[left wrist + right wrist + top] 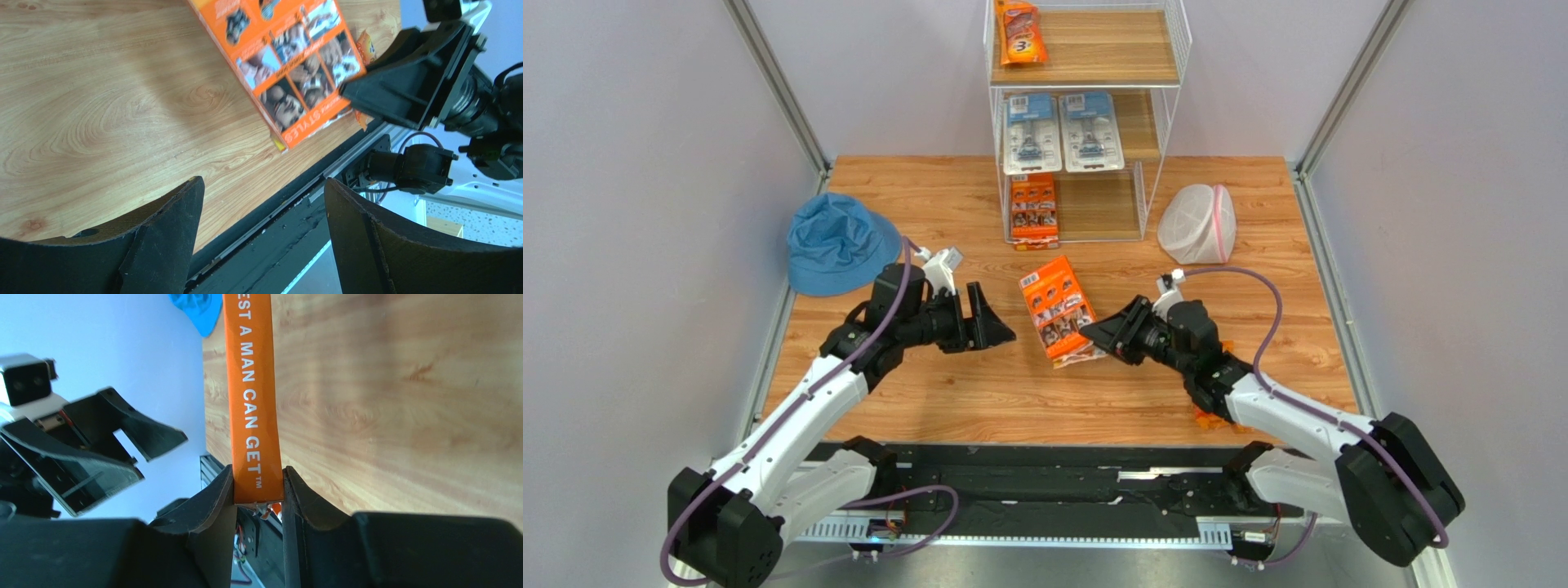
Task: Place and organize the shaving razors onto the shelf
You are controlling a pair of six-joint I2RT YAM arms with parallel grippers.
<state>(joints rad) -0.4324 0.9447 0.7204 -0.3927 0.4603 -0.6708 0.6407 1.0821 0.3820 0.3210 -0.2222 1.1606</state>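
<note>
My right gripper (1114, 333) is shut on a flat orange razor multi-pack (1058, 311), pinching its near corner at mid-table. The right wrist view shows the pack's orange edge (251, 398) clamped between the jaws. My left gripper (992, 319) is open and empty, just left of the pack; the pack's printed face (288, 61) shows in the left wrist view. The white wire shelf (1173, 86) stands at the back. It holds an orange bag (1020, 33) on top, two white/blue blister cards (1063, 131) in the middle and an orange multi-pack (1033, 210) at the bottom.
A blue bucket hat (840, 243) lies at the left of the table. A white mesh bag with pink trim (1196, 223) lies right of the shelf. Something small and orange (1208, 423) shows under my right arm at the front edge.
</note>
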